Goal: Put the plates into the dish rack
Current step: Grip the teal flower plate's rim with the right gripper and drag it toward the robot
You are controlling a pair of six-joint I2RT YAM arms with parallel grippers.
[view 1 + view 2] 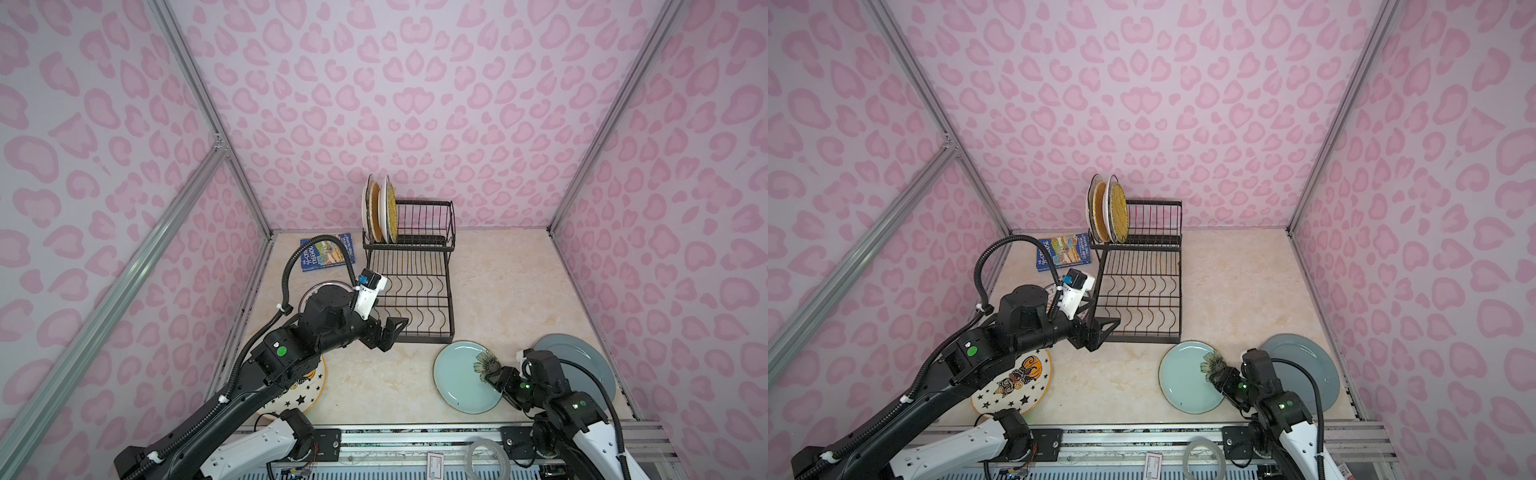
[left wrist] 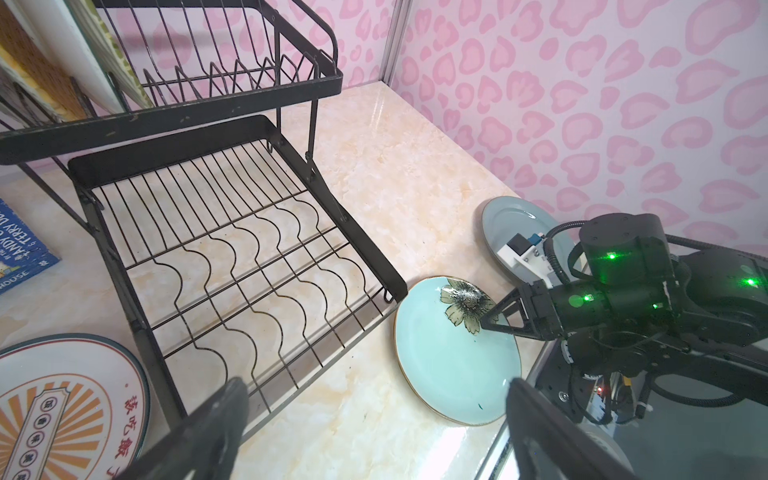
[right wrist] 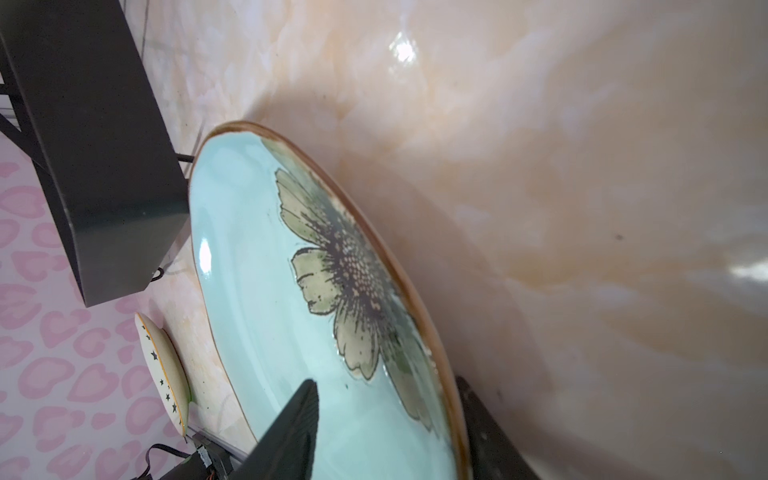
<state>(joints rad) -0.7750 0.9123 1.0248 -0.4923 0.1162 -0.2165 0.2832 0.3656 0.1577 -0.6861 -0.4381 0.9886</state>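
Four plates (image 1: 380, 212) are stood on edge at the left end of the raised far basket of the dish rack (image 1: 419, 338), two yellow woven ones alternating with two white ones. The rack is placed at the far middle of the table (image 1: 498, 282), with its flat tier of wavy wires reaching toward the near side.

In both top views a teal plate (image 1: 459, 386) with a printed flower is seen on the table, just near and right of the rack's near right corner. Its right edge is straddled by the right gripper (image 1: 492, 374). In the right wrist view one of the fingers (image 3: 286, 432) is held over the plate's inner face and the other outside its brown rim, with the jaws roughly half apart. Whether the rim is actually pinched cannot be told. A grey-blue plate (image 1: 582, 357) is laid further right, partly covered by the right arm.

The left gripper (image 1: 392, 332) is held just off the rack's near left corner, its fingers spread wide with nothing between them. A star-printed plate (image 1: 1017, 390) is laid at the near left, partly under the left arm. A sunburst plate (image 2: 62, 399) with red characters is laid just left of the rack. A blue book (image 1: 328, 251) is laid flat on the table left of the rack's far end.
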